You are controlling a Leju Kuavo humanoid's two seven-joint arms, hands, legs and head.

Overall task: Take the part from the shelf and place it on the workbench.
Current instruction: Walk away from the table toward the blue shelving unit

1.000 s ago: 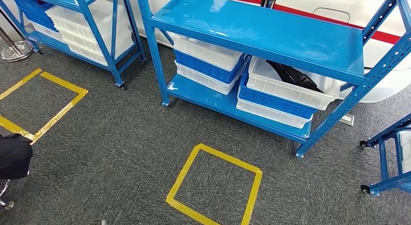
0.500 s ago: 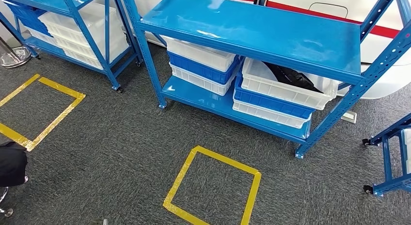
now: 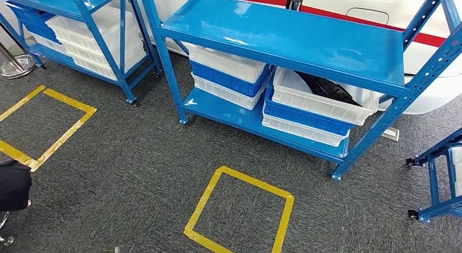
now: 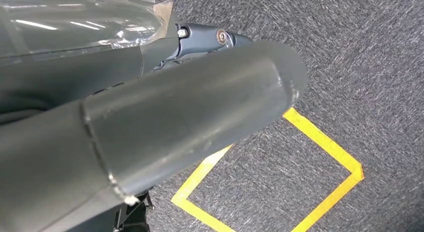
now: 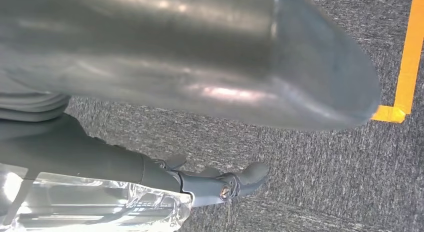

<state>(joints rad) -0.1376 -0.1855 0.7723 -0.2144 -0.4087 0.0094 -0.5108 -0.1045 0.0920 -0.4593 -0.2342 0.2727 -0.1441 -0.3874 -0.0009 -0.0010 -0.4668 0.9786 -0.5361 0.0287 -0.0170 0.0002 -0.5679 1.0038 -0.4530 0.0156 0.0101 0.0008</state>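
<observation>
Shelving fills the far side of the head view, on dark grey carpet [image 3: 136, 155]. Furthest left stands a blue rack [image 3: 103, 29] on castors, with stacked white crates [image 3: 98, 35] on its lower level and a blue crate [image 3: 27, 16] behind them. On the floor before it lies a yellow tape square [image 3: 46, 119], and at the left edge a dark object [image 3: 13, 185] intrudes — what it is I cannot tell.

Next comes the main blue shelf [image 3: 289, 37], its glossy top level bare. On its lower level sit two stacks of crates: to the left a white-blue-white stack [image 3: 229, 76], to the right another [image 3: 313, 108] whose top white crate holds the part [image 3: 327, 88], a black item lying aslant inside it, half hidden under the upper level. In front of this shelf a second yellow tape square [image 3: 239, 212] marks the carpet. At the far right the corner of a third blue rack [image 3: 436, 176] on castors shows.

Both arms hang down over the carpet. The left hand [image 4: 190, 112] appears in its wrist view as a thick grey thumb with a dark finger behind it, nothing in it; whether its fingers are spread or curled I cannot tell. The right hand [image 5: 210, 87] looks much the same — a grey thumb, darker fingers [image 5: 235, 181] extended beyond it, holding nothing, apparently apart.
</observation>
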